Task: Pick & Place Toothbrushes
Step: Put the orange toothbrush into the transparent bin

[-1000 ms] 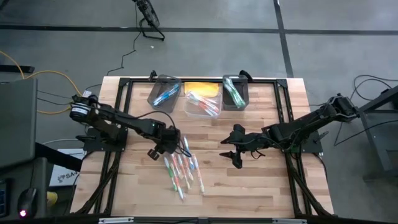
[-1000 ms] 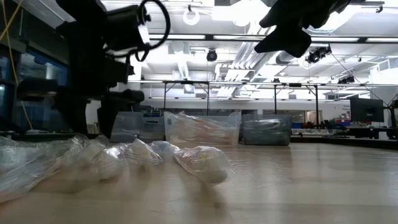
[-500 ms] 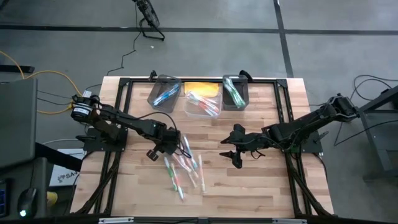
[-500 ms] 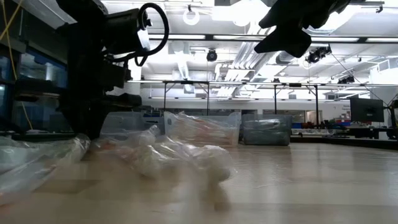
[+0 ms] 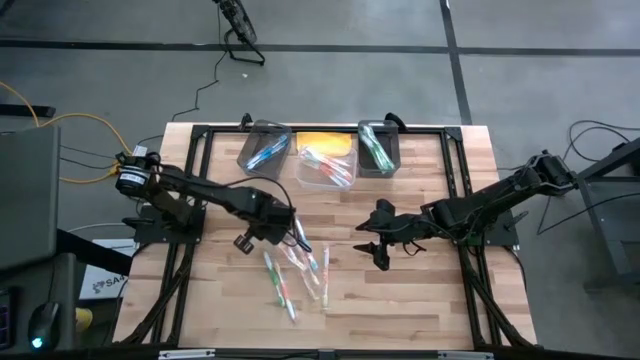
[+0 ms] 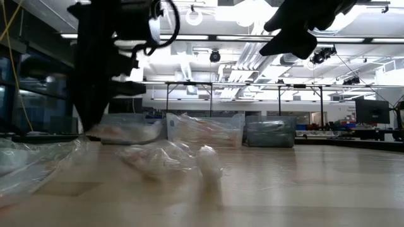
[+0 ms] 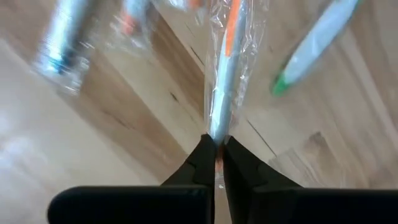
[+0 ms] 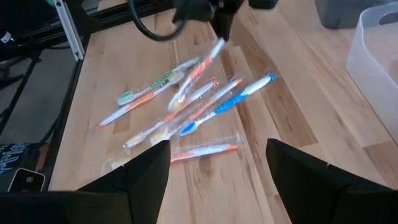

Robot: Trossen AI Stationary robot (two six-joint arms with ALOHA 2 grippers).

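Note:
Several plastic-wrapped toothbrushes (image 5: 296,272) lie in a loose pile on the wooden table near its middle; they also show in the right wrist view (image 8: 186,112). My left gripper (image 5: 284,229) stands over the pile's far end, shut on one orange-and-white wrapped toothbrush (image 7: 225,56). My right gripper (image 5: 380,248) hovers open to the right of the pile, with nothing between its fingers (image 8: 214,174). My left gripper pinches one end of the toothbrush's clear wrapper (image 7: 215,133) between its two fingertips, coming from above and pointing down. The toothbrush (image 8: 200,65) hangs slanted below the fingers. Whether its lower end still rests on the pile I cannot tell.
Three bins stand along the table's far edge: a left one (image 5: 264,148) with blue brushes, a clear middle one (image 5: 326,162) with orange ones, a dark right one (image 5: 378,148) with green ones. A green brush (image 7: 311,43) and a blue one (image 8: 230,102) lie near the held one.
My left gripper has shut on the wrapped toothbrush's end and risen a little, drawing that end up off the pile. The other brushes in the pile have shifted and spread as it came out. My right gripper has kept still.

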